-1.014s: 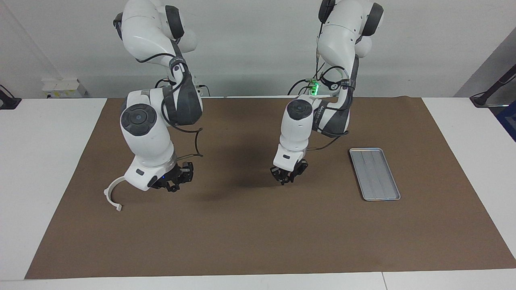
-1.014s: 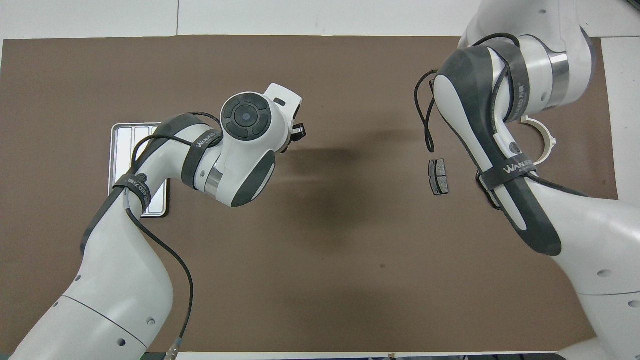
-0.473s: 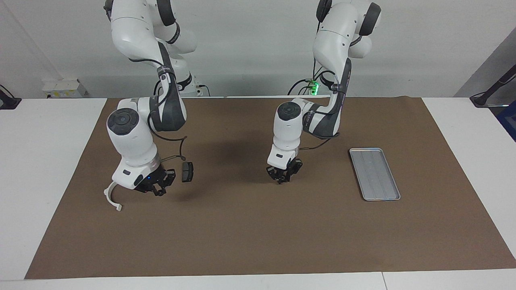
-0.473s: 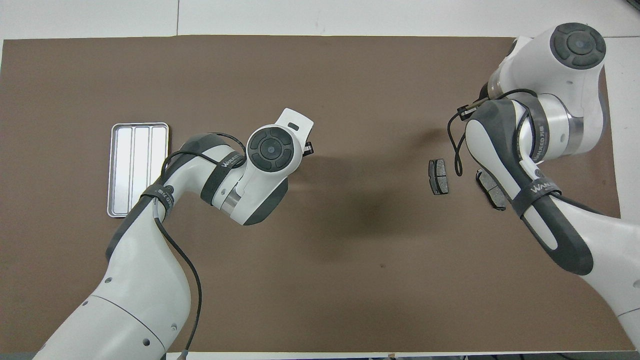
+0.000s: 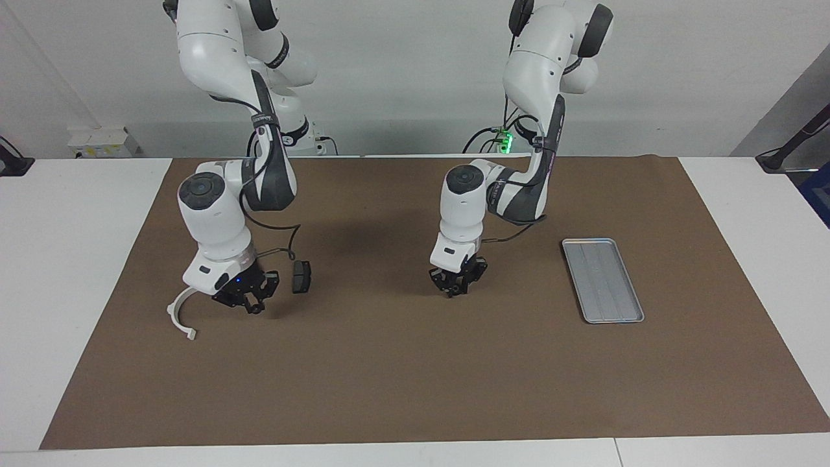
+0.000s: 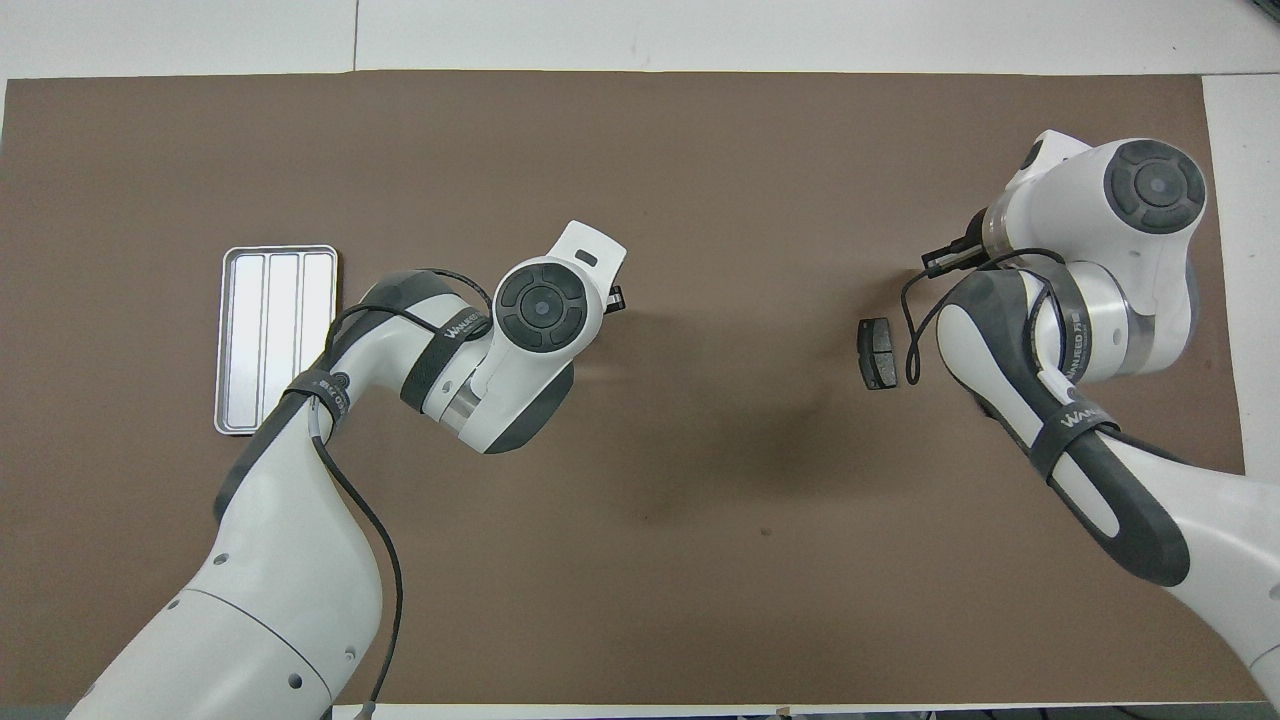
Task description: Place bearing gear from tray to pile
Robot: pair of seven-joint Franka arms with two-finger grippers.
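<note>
Down at mid-mat, left gripper (image 5: 458, 285) has jaws unreadable, contents too; tray (image 5: 603, 280) looks bare. Right gripper (image 5: 246, 298), partly open over the pile, may nudge the brake pad (image 5: 301, 276).

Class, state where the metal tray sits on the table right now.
The tray lies flat on the brown mat at the left arm's end of the table, apart from the left tool, with nothing visible in it.

From overhead, the right arm (image 6: 1060, 330) hid the white half-ring (image 5: 180, 314) and anything else lying beside the dark pad (image 6: 877, 353). The left arm's wrist (image 6: 540, 305) covered its own fingers. Whether either gripper carried a small part was too small to tell.
</note>
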